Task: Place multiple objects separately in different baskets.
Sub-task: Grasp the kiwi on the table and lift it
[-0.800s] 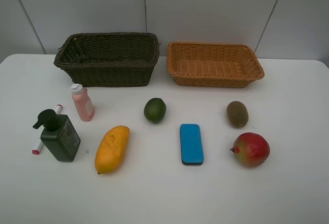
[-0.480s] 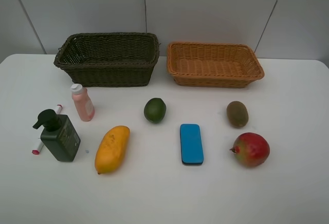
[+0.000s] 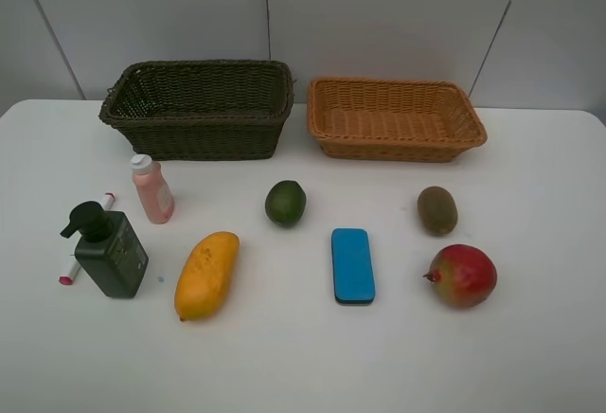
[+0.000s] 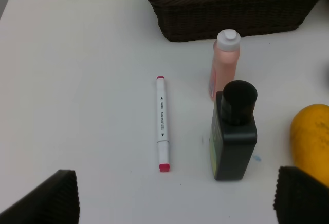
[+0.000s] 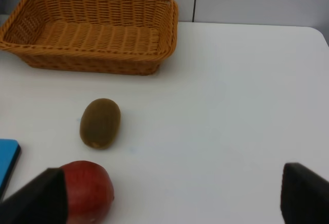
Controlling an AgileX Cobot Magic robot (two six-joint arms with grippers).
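On my desk (image 3: 530, 337) the dark basket (image 3: 194, 138) stands just beside the orange basket (image 3: 398, 146) (a narrow gap between); nearer me lie the lime (image 3: 285, 203), kiwi (image 3: 437, 210) and blue eraser (image 3: 352, 264).

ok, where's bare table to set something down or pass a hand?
Free: strip camera-side of the yellow mango, blue eraser and red mango; right edge beyond the kiwi. Crowded: pump bottle, pink bottle, marker at left.

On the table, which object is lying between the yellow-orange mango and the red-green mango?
The blue eraser block lies between the yellow-orange mango and the red-green mango, apart from both; the exterior high view shows it.
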